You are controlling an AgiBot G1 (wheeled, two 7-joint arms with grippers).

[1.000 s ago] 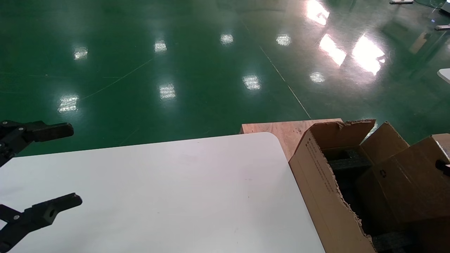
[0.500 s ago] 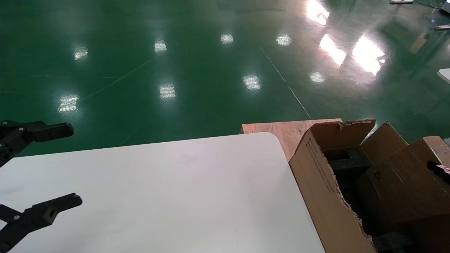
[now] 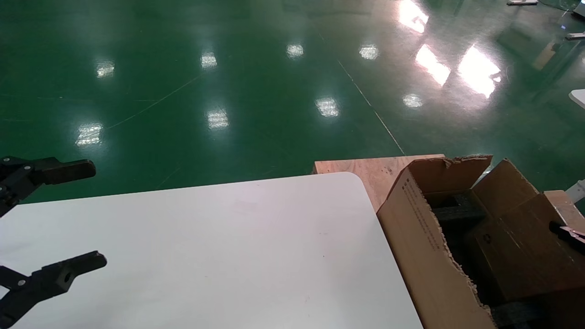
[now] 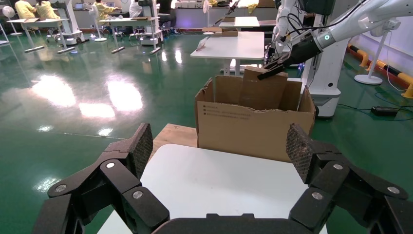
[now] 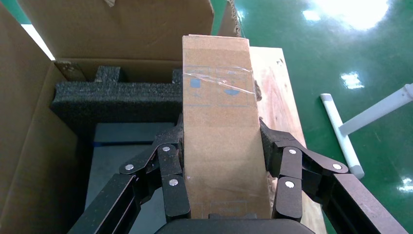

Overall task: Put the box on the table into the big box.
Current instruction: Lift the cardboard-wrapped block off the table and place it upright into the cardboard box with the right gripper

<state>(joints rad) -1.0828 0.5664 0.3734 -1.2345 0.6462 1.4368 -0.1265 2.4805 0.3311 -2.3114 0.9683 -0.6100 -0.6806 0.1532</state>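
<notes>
1. Gripping the box [image 5: 220, 131] tight, the right gripper [image 5: 221, 170] jaws hold it inside the big box [image 3: 425, 246], above the black foam [image 5: 117, 95].
2. Left gripper [image 4: 219, 161] idles over the desk [image 3: 205, 246] near its left edge, jaws wide apart, holding nothing.

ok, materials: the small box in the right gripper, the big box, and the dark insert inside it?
Small box, clamped in the right gripper: brown cardboard, glossy clear tape across it. Big box: corrugated cardboard, judging by the ragged torn rim, matte brown. Insert: looks like black foam, coarse and matte with cut notches.
</notes>
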